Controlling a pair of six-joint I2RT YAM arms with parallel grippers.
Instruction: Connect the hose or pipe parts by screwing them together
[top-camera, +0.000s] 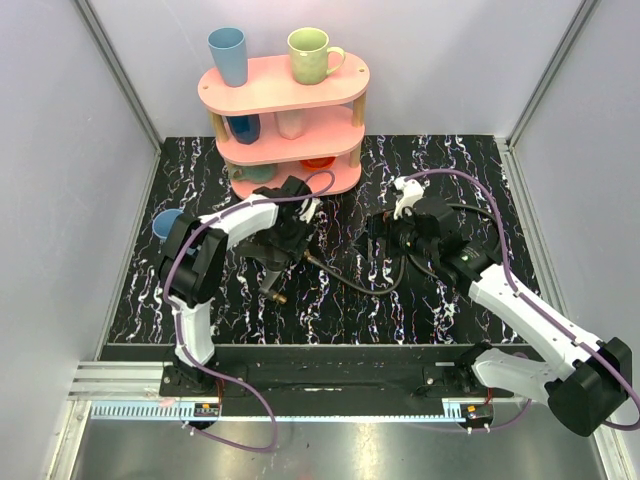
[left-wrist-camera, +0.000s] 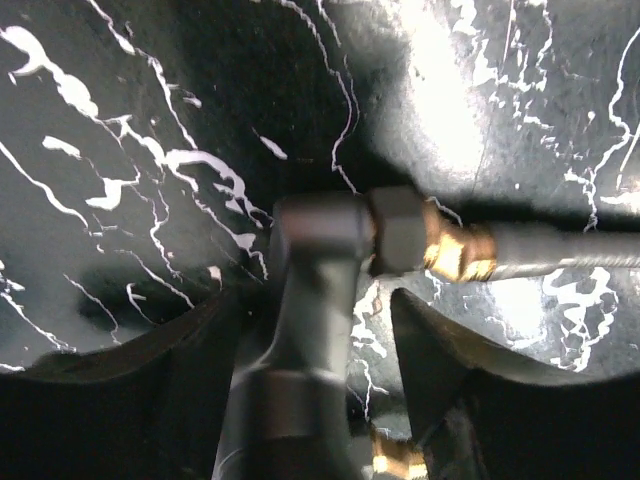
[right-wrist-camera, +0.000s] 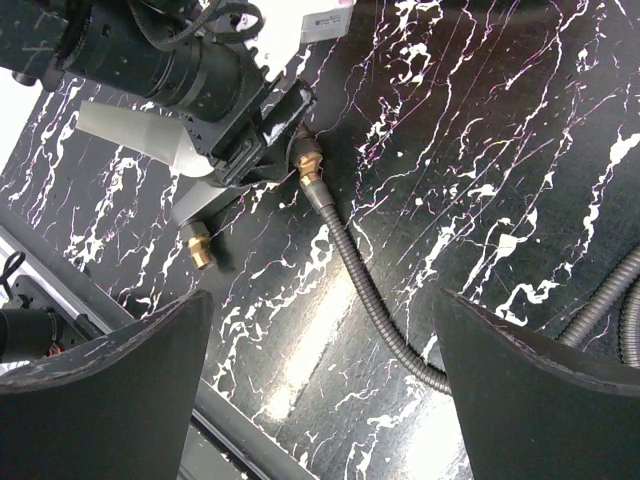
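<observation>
The dark-grey nozzle (left-wrist-camera: 300, 330) runs up between the jaws of my left gripper (left-wrist-camera: 320, 300). It lies against the left finger (left-wrist-camera: 150, 400), and marble shows between it and the right finger (left-wrist-camera: 450, 380). Its hex collar (left-wrist-camera: 400, 232) meets the hose's brass end (left-wrist-camera: 457, 255); whether they are threaded together I cannot tell. Seen from above, the left gripper (top-camera: 283, 245) stands over the nozzle (top-camera: 272, 280), and the black hose (top-camera: 370, 288) curves right, under my right gripper (top-camera: 372, 238). The right gripper (right-wrist-camera: 322, 296) hangs wide open above the hose (right-wrist-camera: 360, 270), holding nothing.
A pink three-tier shelf (top-camera: 270, 88) with cups stands at the back centre. A blue cup (top-camera: 165, 222) sits at the mat's left edge beside the left arm. More hose loops (right-wrist-camera: 600, 310) lie to the right. Grey walls close in both sides.
</observation>
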